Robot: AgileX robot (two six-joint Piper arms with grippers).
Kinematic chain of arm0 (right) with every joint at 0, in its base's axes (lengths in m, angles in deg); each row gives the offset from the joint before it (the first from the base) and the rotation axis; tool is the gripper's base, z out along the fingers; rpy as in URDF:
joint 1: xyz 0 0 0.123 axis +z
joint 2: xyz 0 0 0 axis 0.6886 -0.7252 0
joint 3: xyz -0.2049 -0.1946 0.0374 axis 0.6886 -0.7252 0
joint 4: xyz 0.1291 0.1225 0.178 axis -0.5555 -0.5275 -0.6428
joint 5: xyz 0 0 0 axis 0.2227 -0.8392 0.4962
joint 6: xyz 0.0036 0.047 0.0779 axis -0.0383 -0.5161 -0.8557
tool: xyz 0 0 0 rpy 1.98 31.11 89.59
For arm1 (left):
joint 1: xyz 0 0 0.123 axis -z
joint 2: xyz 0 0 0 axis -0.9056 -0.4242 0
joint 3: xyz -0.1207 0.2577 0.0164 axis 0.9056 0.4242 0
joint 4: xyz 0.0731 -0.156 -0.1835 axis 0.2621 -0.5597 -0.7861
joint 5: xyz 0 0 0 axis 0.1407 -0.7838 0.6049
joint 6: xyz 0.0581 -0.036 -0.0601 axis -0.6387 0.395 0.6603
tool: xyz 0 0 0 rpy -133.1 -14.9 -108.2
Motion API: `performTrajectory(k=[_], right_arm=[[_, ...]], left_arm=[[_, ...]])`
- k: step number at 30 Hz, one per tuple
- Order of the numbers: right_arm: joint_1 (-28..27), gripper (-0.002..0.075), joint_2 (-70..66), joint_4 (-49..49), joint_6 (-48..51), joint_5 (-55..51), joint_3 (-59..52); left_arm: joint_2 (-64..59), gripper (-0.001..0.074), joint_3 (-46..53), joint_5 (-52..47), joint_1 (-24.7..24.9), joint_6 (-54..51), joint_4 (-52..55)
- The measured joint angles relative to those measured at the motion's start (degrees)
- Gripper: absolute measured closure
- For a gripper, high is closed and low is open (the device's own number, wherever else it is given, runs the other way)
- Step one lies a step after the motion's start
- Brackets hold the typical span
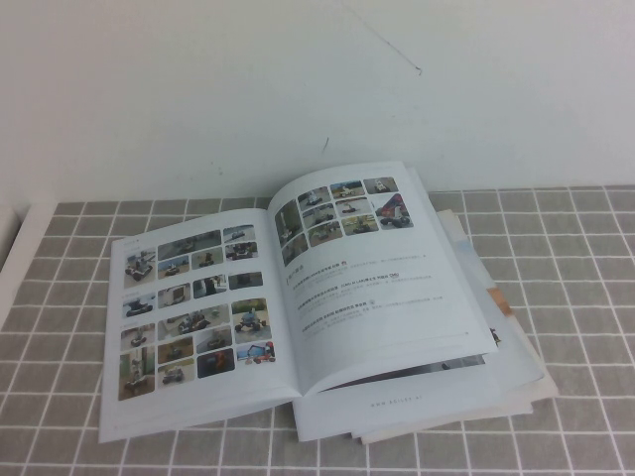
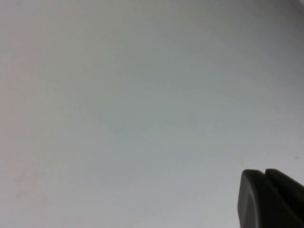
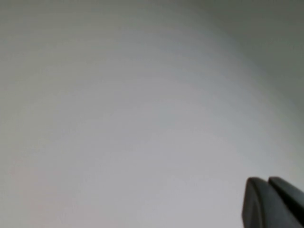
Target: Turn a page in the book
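Note:
The book (image 1: 213,407) lies open in the middle of the tiled table. The page (image 1: 372,288), with rows of small photos above lines of text, is the right-hand leaf and arches up a little from the spine. The left-hand leaf (image 1: 193,307) is filled with a grid of photos. Neither arm shows in the high view. My left gripper (image 2: 264,172) is shut and empty, facing a blank pale surface. My right gripper (image 3: 267,179) is shut and empty too, facing a blank pale surface. Neither wrist view shows the book.
A pile of loose papers and booklets (image 1: 521,372) lies under the book's right half and sticks out to the right. The grey tiled tabletop (image 1: 575,258) stretches around it. A white wall (image 1: 298,89) stands behind the table.

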Motion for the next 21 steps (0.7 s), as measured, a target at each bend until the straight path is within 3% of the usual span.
performTrajectory(k=[8, 13, 21], right_arm=[[0.0, 0.0729, 0.0, 9.1, -6.0, -6.45, 15.32], [0.0, 0.0729, -2.33, 9.1, -5.99, -27.55, 32.49], [0.0, 0.0729, -17.71, 9.55, -0.17, -59.67, 52.86]], left_arm=[[-0.58, 0.0738, -20.82, -9.64, 0.0, -11.83, 3.39], [-5.54, 0.0738, -31.82, -18.32, 0.0, -18.9, 7.15], [-18.91, 0.0738, -45.96, -47.64, 0.0, -22.71, 8.22]])
